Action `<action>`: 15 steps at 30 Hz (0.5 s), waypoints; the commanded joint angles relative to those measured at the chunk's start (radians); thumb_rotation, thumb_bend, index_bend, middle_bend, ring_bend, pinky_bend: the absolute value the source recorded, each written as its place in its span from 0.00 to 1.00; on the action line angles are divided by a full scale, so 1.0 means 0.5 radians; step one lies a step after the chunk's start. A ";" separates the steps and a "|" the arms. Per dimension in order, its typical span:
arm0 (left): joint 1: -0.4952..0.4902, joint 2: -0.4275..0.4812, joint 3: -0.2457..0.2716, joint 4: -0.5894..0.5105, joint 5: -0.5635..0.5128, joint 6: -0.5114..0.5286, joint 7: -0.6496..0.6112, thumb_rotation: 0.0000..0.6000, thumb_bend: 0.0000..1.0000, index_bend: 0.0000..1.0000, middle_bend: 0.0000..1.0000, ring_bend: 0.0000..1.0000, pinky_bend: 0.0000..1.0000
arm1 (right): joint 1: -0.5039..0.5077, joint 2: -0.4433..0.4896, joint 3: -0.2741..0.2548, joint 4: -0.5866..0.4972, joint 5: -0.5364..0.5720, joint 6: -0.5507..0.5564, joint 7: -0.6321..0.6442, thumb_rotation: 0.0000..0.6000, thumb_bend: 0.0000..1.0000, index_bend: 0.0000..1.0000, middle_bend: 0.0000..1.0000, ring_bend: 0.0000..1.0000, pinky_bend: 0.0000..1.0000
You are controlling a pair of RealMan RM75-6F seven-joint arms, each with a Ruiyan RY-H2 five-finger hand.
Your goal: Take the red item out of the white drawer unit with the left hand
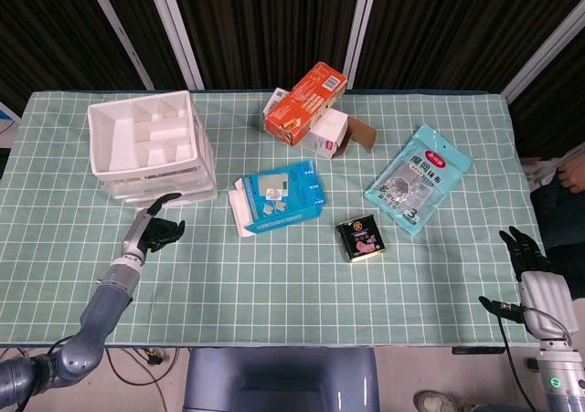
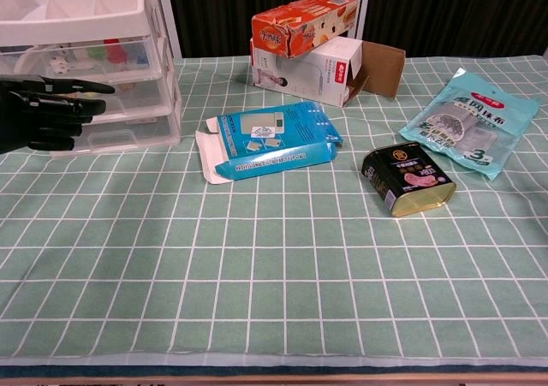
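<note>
Nothing is extracted: your left hand [image 2: 38, 109], fingers loosely extended and holding nothing, is hovering before the white drawer unit [image 2: 103, 78] at the table's far-left corner; red item [image 2: 115, 54] remaining inside.
</note>
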 commanded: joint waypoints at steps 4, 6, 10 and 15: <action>0.019 0.018 0.022 -0.033 0.044 0.014 0.003 1.00 0.45 0.18 0.96 0.95 1.00 | 0.000 0.000 0.001 -0.001 0.001 0.000 0.000 1.00 0.06 0.00 0.00 0.00 0.22; 0.032 0.031 0.048 -0.059 0.096 0.038 0.028 1.00 0.45 0.18 0.96 0.95 1.00 | 0.000 0.000 0.001 -0.001 0.002 0.000 -0.001 1.00 0.06 0.00 0.00 0.00 0.22; 0.068 0.065 0.178 -0.116 0.349 0.209 0.238 1.00 0.45 0.19 0.96 0.95 1.00 | 0.000 0.001 0.002 -0.001 0.004 -0.002 0.001 1.00 0.06 0.00 0.00 0.00 0.22; 0.079 0.118 0.297 -0.163 0.625 0.431 0.568 1.00 0.45 0.19 0.96 0.95 1.00 | -0.001 0.001 0.001 -0.002 0.000 0.000 0.004 1.00 0.06 0.00 0.00 0.00 0.22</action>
